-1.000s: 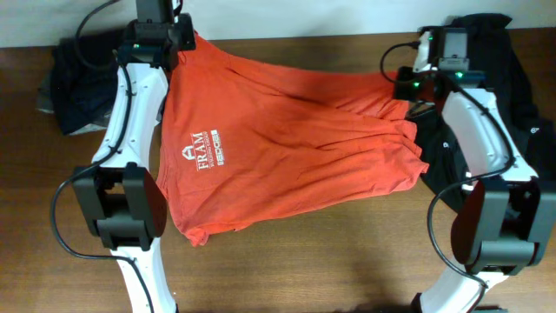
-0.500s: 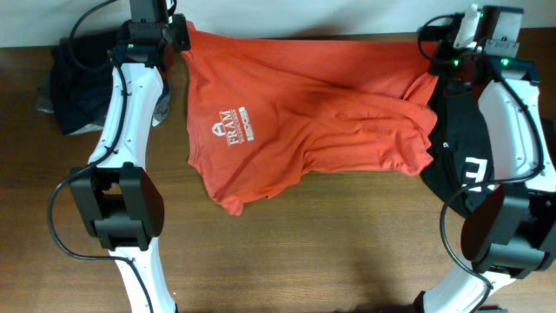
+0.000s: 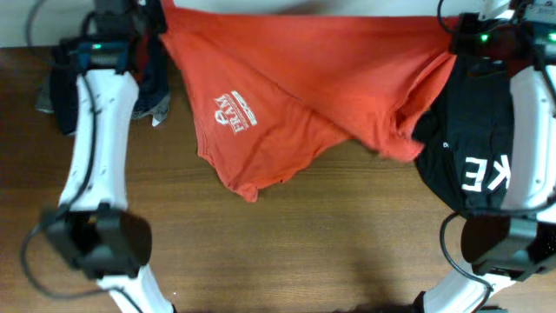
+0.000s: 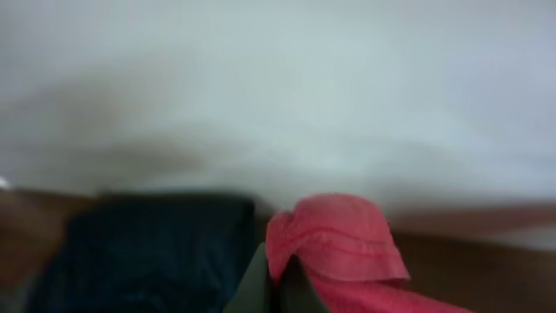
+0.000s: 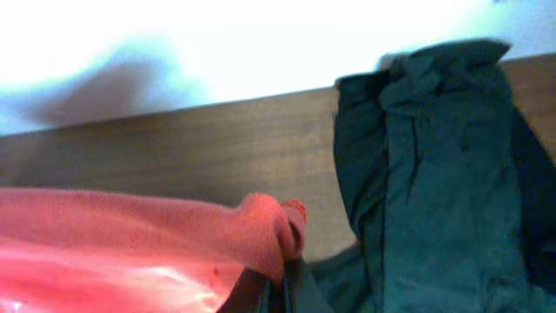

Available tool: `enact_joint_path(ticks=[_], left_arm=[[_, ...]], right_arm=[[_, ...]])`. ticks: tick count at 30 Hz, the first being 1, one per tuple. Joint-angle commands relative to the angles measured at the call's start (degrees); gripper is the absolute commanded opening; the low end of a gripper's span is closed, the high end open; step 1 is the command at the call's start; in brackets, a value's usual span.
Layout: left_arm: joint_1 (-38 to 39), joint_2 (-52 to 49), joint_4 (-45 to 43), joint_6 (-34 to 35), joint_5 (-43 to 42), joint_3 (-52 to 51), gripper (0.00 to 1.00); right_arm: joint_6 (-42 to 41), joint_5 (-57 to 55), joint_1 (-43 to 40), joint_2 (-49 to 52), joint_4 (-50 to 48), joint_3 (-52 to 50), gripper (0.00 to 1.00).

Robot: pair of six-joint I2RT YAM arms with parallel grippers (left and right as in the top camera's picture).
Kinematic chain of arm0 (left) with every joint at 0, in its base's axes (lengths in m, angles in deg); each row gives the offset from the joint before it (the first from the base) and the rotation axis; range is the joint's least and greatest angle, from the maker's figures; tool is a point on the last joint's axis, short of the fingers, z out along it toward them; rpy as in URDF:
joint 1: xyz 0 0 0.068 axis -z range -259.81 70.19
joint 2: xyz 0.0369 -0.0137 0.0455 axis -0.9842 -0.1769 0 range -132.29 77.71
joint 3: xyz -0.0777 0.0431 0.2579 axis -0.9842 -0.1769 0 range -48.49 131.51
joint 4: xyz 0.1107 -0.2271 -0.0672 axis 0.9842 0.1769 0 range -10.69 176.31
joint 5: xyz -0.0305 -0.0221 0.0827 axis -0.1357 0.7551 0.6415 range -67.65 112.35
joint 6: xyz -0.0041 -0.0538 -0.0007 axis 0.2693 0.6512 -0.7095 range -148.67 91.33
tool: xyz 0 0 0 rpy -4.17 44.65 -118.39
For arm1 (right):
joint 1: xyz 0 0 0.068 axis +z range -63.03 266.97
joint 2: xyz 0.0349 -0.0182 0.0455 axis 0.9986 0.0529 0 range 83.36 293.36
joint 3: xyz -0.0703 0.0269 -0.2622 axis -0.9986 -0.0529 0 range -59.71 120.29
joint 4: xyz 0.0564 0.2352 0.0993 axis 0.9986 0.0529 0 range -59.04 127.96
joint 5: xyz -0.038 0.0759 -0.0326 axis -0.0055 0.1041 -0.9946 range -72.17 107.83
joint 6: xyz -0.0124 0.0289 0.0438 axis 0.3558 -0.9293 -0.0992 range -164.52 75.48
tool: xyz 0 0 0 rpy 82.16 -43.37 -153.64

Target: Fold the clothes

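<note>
Left claw (image 4: 276, 280) and right claw (image 5: 280, 285) each pinch a corner of the T-shirt (image 3: 295, 96), stretched between them over the far edge of the desk (image 3: 330, 252). We worry a thin pinch slips, or the shirt drags the black garment (image 3: 486, 156).

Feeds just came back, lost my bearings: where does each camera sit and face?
Overhead: above the table, looking down at the T-shirt stretched between left arm and right arm.
Left wrist: on that arm, facing the wall; left gripper pinches T-shirt, navy pile beside.
Right wrist: facing the table's far edge; right gripper pinches T-shirt, black garment right.
Shared: all three show the T-shirt.
</note>
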Motion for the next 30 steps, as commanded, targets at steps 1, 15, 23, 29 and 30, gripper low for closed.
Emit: enact_joint_path(ticks=[1, 15, 23, 29, 30], left_arm=[[-0.8, 8.8, 0.1, -2.3, 2.3, 0.7, 0.01], [-0.8, 30.6, 3.5, -7.7, 6.1, 0.7, 0.01], [-0.8, 39.1, 8.6, -7.8, 6.2, 0.7, 0.00], [-0.8, 40.4, 13.9, -7.8, 6.3, 0.7, 0.01], [-0.8, 40.1, 14.6, -7.8, 6.3, 0.7, 0.01]], right_arm=[[0.5, -1.0, -0.3, -4.2, 4.2, 7.6, 0.04], [0.4, -1.0, -0.3, -9.0, 23.8, 28.3, 0.04], [-0.3, -1.0, -0.3, -15.5, 29.7, 29.2, 0.04], [-0.3, -1.0, -0.3, -17.2, 34.7, 29.2, 0.04], [-0.2, -1.0, -0.3, -17.0, 35.4, 29.2, 0.04]])
